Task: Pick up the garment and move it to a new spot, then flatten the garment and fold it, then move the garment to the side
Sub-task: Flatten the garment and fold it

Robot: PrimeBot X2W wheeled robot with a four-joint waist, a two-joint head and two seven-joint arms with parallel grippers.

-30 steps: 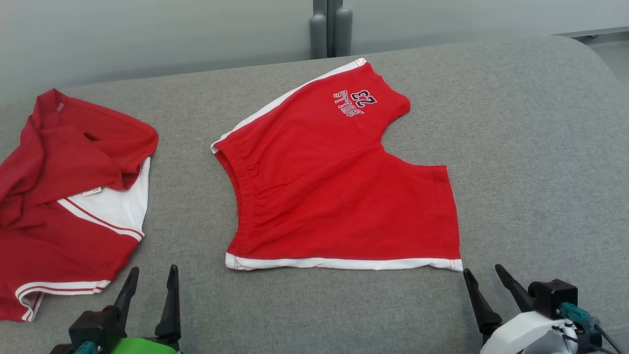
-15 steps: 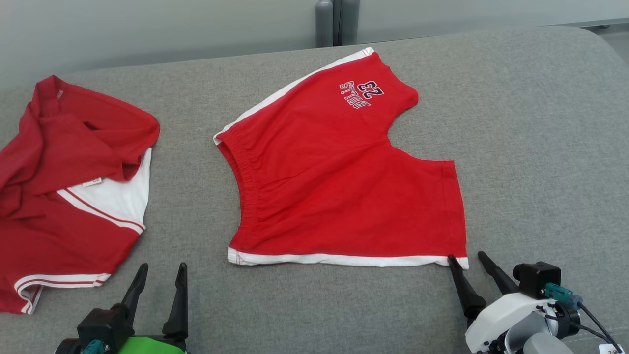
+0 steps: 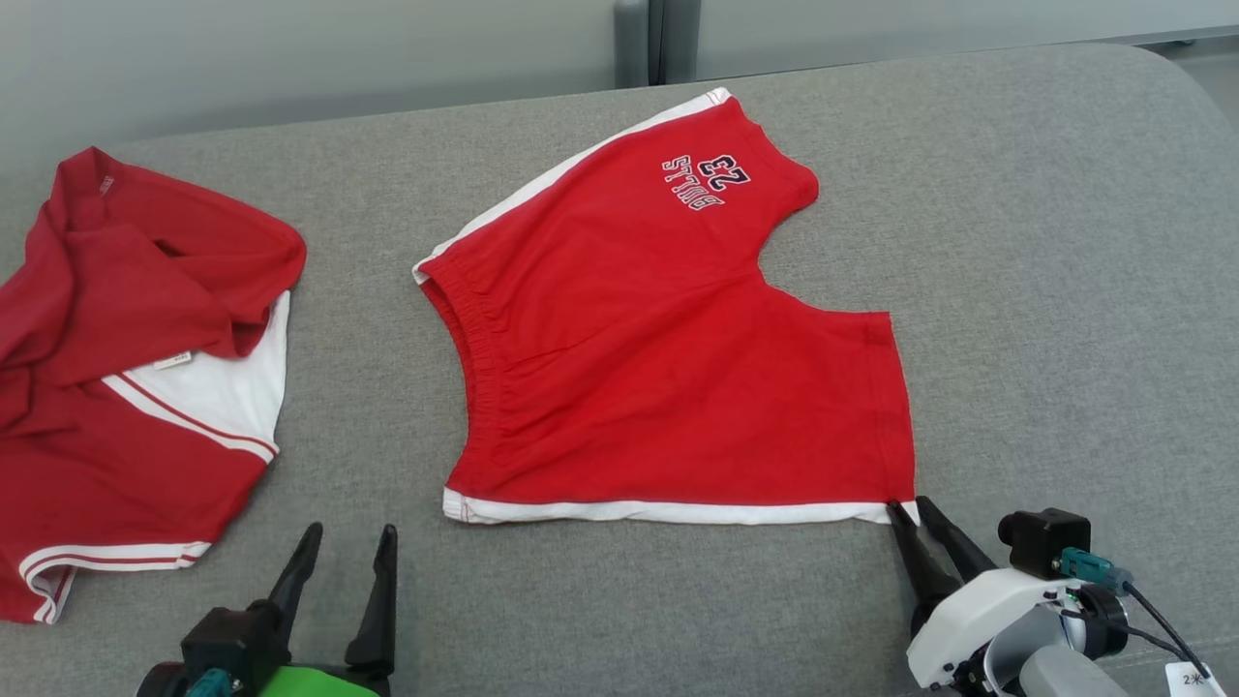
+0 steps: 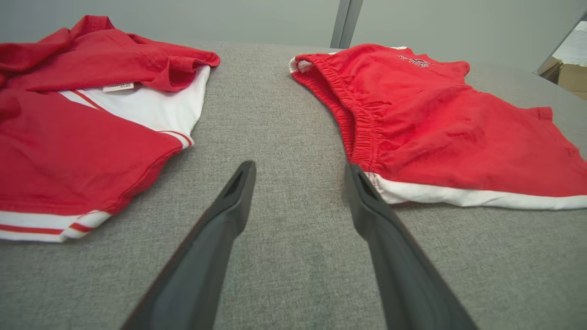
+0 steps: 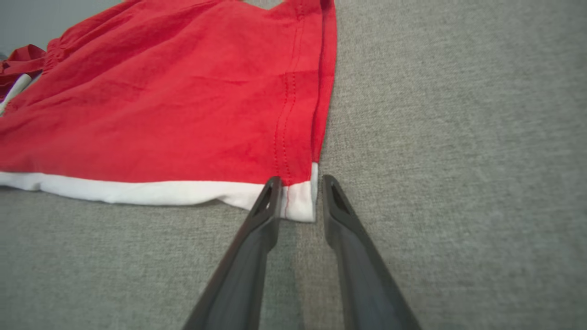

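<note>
The garment (image 3: 658, 348) is a pair of red shorts with white side stripes, lying flat in the middle of the grey cushion. In the right wrist view, the garment (image 5: 160, 105) has its near right white corner between the tips of my right gripper (image 5: 301, 181). The fingers stand a narrow gap apart, low on the cushion. In the head view that right gripper (image 3: 907, 505) meets the corner at the lower right. My left gripper (image 3: 351, 530) is open and empty. In its own view the left gripper (image 4: 300, 166) sits just left of the garment (image 4: 435, 133) at its waistband corner.
A second red and white garment (image 3: 126, 368), a crumpled shirt (image 4: 82, 128), lies at the left. The grey cushion (image 3: 1045, 290) has bare room to the right and front. A grey wall runs behind it, and a cardboard box (image 4: 564, 73) sits off the far right.
My right gripper has moved left and down to the shorts' near right corner, and its fingers have narrowed around it. My left gripper has crept right. The head camera has shifted slightly.
</note>
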